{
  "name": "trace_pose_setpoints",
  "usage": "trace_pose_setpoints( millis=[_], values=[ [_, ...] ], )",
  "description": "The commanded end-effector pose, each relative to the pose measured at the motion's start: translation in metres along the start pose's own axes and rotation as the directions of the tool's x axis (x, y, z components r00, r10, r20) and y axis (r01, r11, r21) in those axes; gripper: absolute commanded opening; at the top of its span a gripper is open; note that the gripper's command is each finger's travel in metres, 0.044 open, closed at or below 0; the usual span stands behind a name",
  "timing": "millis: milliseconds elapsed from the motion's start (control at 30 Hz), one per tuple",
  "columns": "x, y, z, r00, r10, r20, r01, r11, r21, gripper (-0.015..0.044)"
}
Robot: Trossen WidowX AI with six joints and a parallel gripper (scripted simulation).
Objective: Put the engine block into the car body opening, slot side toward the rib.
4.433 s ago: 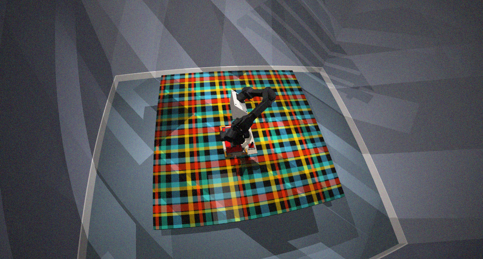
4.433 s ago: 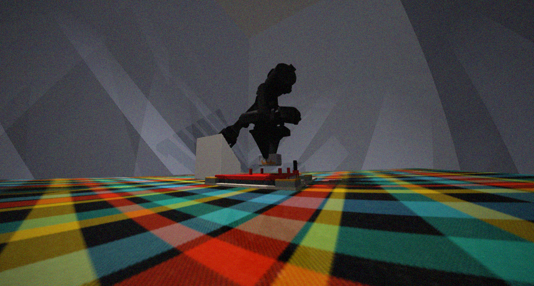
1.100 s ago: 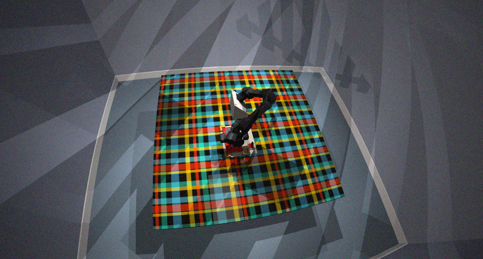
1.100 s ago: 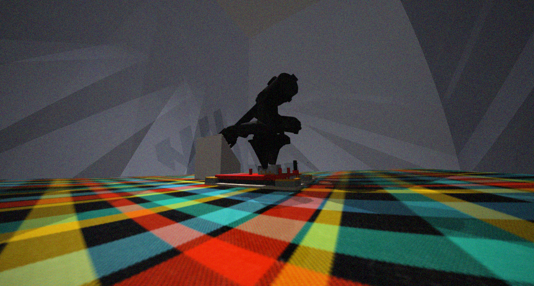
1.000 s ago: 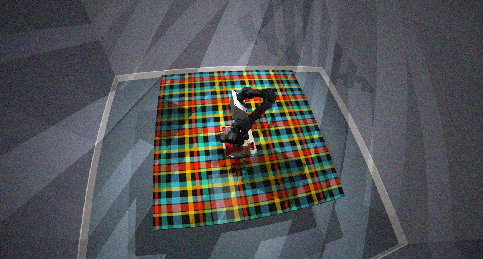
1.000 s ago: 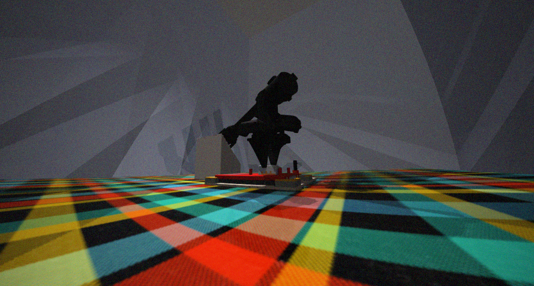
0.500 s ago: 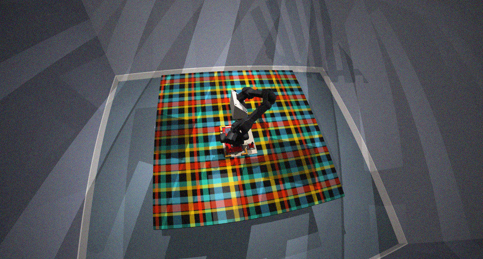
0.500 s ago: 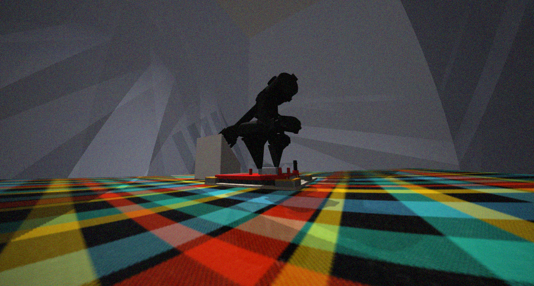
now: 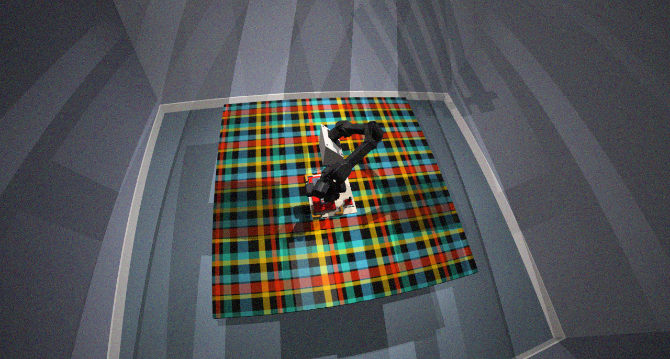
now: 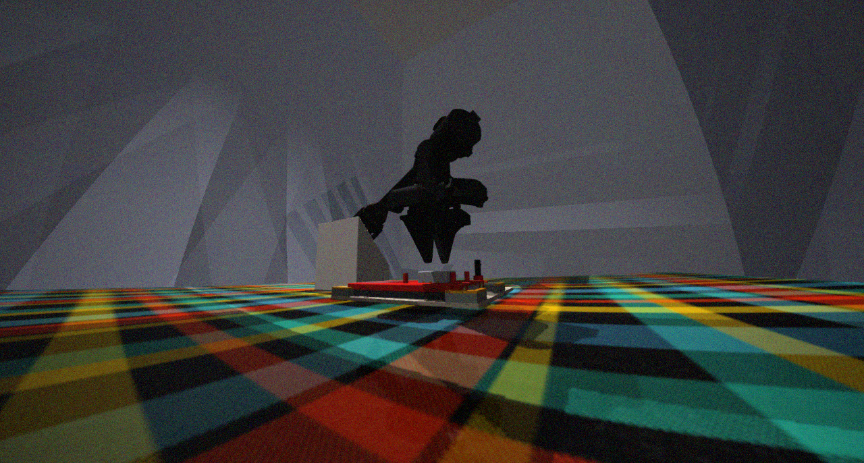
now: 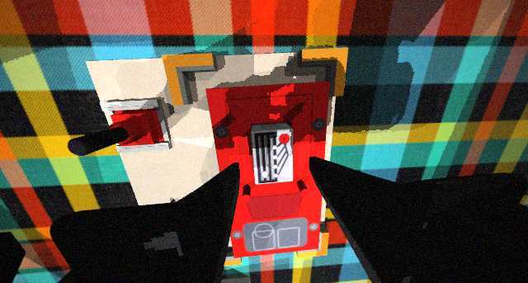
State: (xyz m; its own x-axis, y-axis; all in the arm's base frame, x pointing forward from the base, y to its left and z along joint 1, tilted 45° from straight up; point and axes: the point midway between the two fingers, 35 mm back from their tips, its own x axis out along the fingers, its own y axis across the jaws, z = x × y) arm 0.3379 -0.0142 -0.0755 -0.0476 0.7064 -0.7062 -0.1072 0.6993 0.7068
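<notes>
The engine block (image 11: 272,155) (image 10: 436,276), grey with a striped and white printed top, sits upright in the red car body (image 11: 268,200) (image 10: 386,286) (image 9: 323,206). Its upper part stands above the red surface; whether its underside is fully down cannot be told. The slot side and the rib cannot be made out. My gripper (image 11: 274,164) (image 10: 436,261) is open and empty. In the wrist view its fingertips stand on either side of the block with gaps. In the exterior view they are a little above the block's top. In the top view the arm hides the block.
The white board (image 11: 181,151) under the car body has orange corner brackets (image 11: 171,74). To the left in the wrist view, a red piece (image 11: 153,126) with a black peg (image 11: 96,142) sits in a pale frame. A white wedge-shaped box (image 9: 331,143) (image 10: 338,252) stands behind the board.
</notes>
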Motion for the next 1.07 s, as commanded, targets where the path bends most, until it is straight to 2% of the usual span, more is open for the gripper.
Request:
trace_pose_setpoints(
  millis=[0, 233, 800, 1033],
  values=[
    [-0.0003, -0.0005, -0.0006, 1.000, -0.003, -0.004, 0.003, 1.000, -0.003, 0.0178],
    [-0.0003, -0.0005, -0.0006, 1.000, -0.003, -0.004, 0.003, 1.000, -0.003, 0.0000],
    [-0.0003, -0.0005, -0.0006, 1.000, -0.003, -0.004, 0.003, 1.000, -0.003, 0.0000],
    [-0.0003, -0.0005, -0.0006, 1.000, -0.003, -0.004, 0.003, 1.000, -0.003, 0.0184]
  ],
)
